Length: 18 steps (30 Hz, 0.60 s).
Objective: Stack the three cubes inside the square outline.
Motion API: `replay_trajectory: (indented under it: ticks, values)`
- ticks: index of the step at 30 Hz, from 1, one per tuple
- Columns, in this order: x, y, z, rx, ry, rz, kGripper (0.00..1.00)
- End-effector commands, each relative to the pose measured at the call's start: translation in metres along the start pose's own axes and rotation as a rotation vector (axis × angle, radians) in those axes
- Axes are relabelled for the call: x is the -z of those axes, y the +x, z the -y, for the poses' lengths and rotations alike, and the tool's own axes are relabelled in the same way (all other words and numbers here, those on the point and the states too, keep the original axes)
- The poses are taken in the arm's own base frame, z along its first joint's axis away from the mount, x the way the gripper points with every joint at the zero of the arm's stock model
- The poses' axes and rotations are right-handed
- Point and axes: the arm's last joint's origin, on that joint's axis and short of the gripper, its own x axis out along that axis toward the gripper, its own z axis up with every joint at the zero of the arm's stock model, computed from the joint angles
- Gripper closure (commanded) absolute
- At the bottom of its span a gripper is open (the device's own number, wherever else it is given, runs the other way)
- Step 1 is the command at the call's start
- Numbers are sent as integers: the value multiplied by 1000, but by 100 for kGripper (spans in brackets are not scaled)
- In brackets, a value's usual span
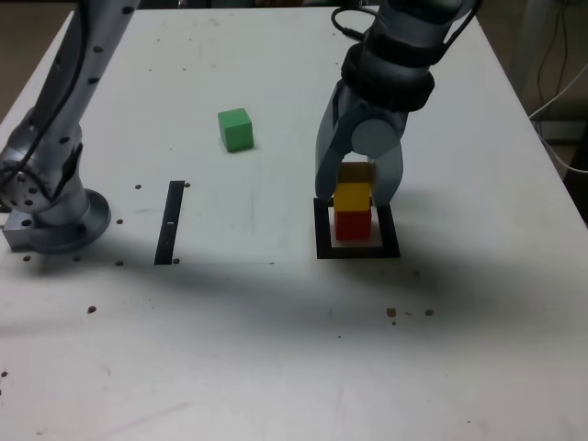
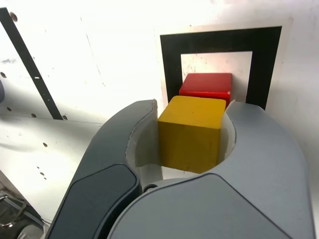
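Gripper was over the square outline, jaws clamped on the yellow cube by its two opposite side faces. Yellow cube sat on top of the red cube, which stood inside the outline's white centre; whether yellow was fully resting on red or a hair above it could not be told. Green cube lay alone on the tabletop, well apart from the outline, toward the exterior view's left and farther back. Cubes looked light, rigid, matte, so probably not slippery; best hold seemed to be flat opposite sides, mid-height, squarely, since an off-centre release could tip the stack. Narrow black strip lay to the exterior view's left of the outline, arm base beyond it. Path from outline to green cube appeared unobstructed.
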Motion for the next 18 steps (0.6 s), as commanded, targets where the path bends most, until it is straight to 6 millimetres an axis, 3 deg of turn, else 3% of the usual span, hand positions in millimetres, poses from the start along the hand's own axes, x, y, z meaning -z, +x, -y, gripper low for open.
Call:
replay_trajectory:
  ticks: [1,3,5,18]
  values:
    - [-2,2,-2,2,5,-3,37]
    - [-3,3,-4,5,11,-4,21]
    - [-4,4,-4,7,15,-5,12]
    - [-1,7,-4,15,22,-24,6]
